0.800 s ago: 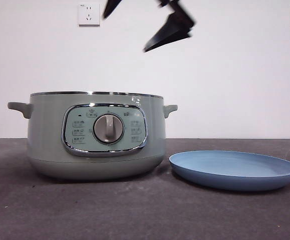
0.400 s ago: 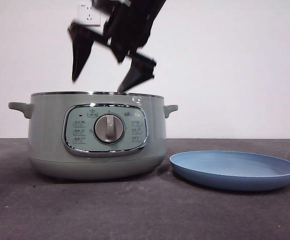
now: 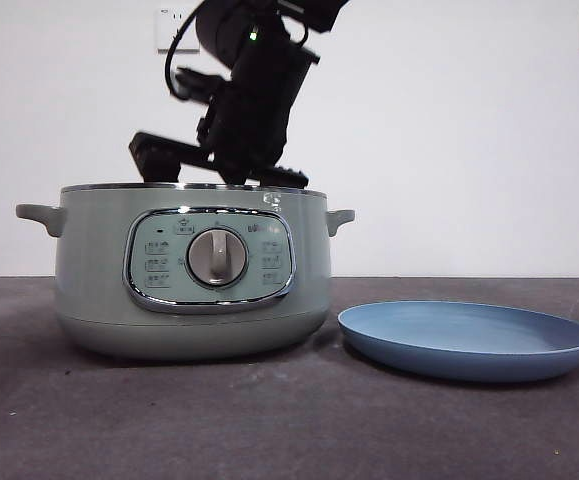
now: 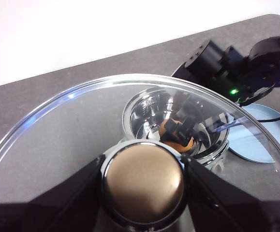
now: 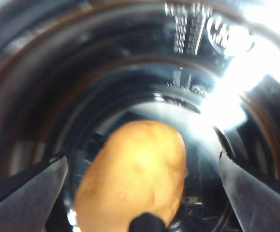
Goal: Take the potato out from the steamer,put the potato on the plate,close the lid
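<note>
The sage-green steamer stands at the left of the table with no lid on it. The potato lies on its shiny bottom and also shows in the left wrist view. My right gripper is down inside the pot, open, with one jaw on each side of the potato and apart from it. In the front view only its arm shows above the rim. My left gripper is shut on the knob of the glass lid and holds it up beside the pot. The light-blue plate lies empty to the right.
The dark grey table runs to a white wall with sockets high up. The steamer's side handles stick out at rim height. The plate's near edge lies close to the pot's base.
My right gripper has come down from high above the steamer and to the left, and its jaws are now below the rim, inside the pot. The steamer and plate have not moved.
</note>
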Robot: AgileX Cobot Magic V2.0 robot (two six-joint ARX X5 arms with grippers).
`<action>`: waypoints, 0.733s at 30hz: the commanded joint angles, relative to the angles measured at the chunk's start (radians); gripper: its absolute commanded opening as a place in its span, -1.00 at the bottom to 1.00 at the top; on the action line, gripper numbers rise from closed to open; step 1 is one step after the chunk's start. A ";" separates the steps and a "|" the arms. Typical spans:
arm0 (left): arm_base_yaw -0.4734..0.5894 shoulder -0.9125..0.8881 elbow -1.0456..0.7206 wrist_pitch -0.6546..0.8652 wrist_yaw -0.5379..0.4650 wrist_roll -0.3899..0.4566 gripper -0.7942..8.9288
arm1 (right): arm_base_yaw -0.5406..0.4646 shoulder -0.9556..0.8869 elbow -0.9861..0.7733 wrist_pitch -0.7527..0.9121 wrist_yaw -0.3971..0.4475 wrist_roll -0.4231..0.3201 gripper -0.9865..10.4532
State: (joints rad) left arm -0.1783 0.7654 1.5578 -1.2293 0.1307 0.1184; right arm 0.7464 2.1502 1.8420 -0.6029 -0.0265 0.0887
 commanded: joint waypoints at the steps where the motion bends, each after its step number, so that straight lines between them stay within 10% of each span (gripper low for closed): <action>1: 0.003 -0.010 0.014 0.038 0.005 -0.011 -0.86 | 0.005 0.023 0.001 0.008 0.004 -0.003 0.32; 22: 0.003 -0.010 0.014 0.038 0.006 -0.011 -0.86 | 0.009 0.035 0.001 -0.009 -0.001 0.000 -0.86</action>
State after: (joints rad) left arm -0.1783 0.7654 1.5578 -1.2301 0.1329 0.1184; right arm 0.7525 2.1593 1.8427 -0.6197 -0.0257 0.0895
